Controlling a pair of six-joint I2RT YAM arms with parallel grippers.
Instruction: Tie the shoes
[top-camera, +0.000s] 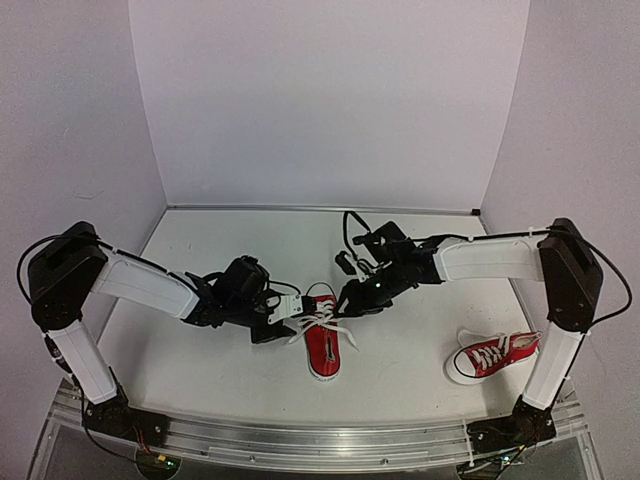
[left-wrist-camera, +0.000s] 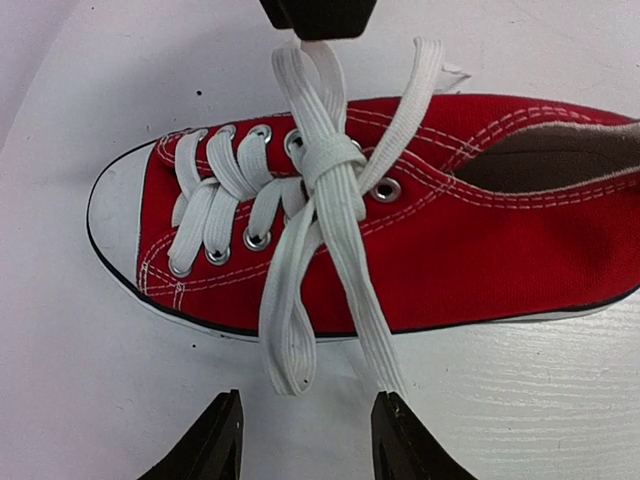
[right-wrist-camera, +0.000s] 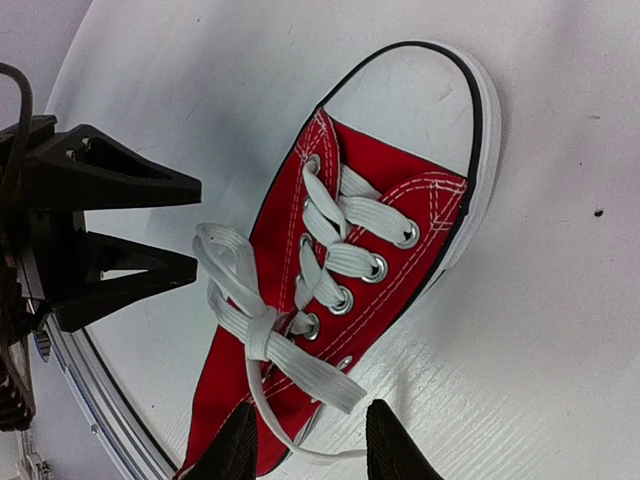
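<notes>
- Metal rail at 6 o'clock is closest to the top cam. The left arm and right arm are bolted at its ends and reach in over the white table.
- Middle shoe sits around 6 o'clock of table centre, with its toe cap pointing to 12 and its heel toward the rail.
- Its white laces are cinched into a knot over the top eyelets, with one loop and one loose end flopping off each side.
- Left gripper comes in from 9 o'clock with its jaws spread wide, grasping nothing. The loop and end on that side lie on the table right at its fingertips.
- Right gripper comes in from 2 o'clock, jaws also apart. A thin bit of lace runs across the gap, and I can't tell if it touches a finger.
- Other shoe is well apart at 4 o'clock, just beside the right arm's upright link, toe toward 9. Its laces are too small to read.
</notes>
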